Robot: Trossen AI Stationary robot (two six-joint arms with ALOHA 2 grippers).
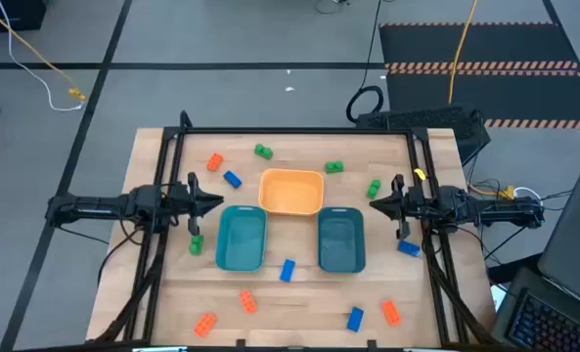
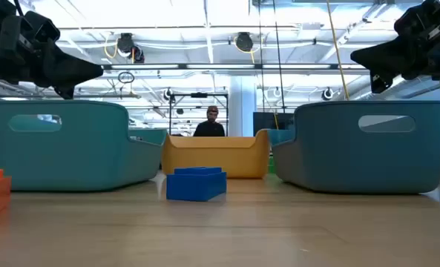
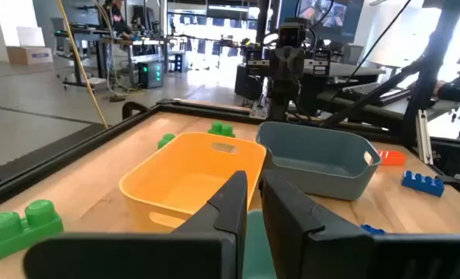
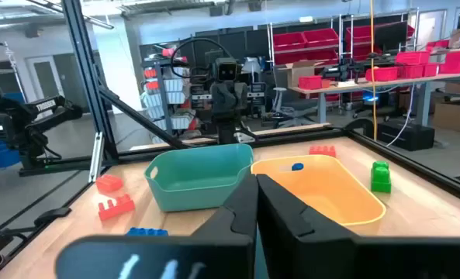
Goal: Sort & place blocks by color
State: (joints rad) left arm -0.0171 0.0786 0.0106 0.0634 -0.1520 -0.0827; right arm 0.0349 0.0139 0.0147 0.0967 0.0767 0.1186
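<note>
Nearest the front edge of the pale wood-plank surface point(image 1: 299, 293): studded plastic blocks, orange point(image 1: 205, 322), orange point(image 1: 247, 301), blue point(image 1: 355, 317) and orange point(image 1: 390, 312). A little farther in, one blue brick point(image 1: 288, 270) with a knobbed top, lying between two smooth, round-cornered teal rectangular bins, left point(image 1: 241, 237) and right point(image 1: 341, 239). Green block point(image 1: 196, 244) just outside the left bin; blue block point(image 1: 408, 248) outside the right one. Level with the bins, left gripper point(image 1: 217, 202) and right gripper point(image 1: 373, 204), both raised above the surface, matte dark fingers drawn nearly together with only a thin slit between, holding nothing. Beyond, glossy yellow-orange bin point(image 1: 291, 191) with handle slots. Farthest back: orange point(image 1: 214, 162), blue point(image 1: 232, 179), and green blocks point(image 1: 262, 151), point(image 1: 334, 167), point(image 1: 374, 188). All blocks outside the bins.
</note>
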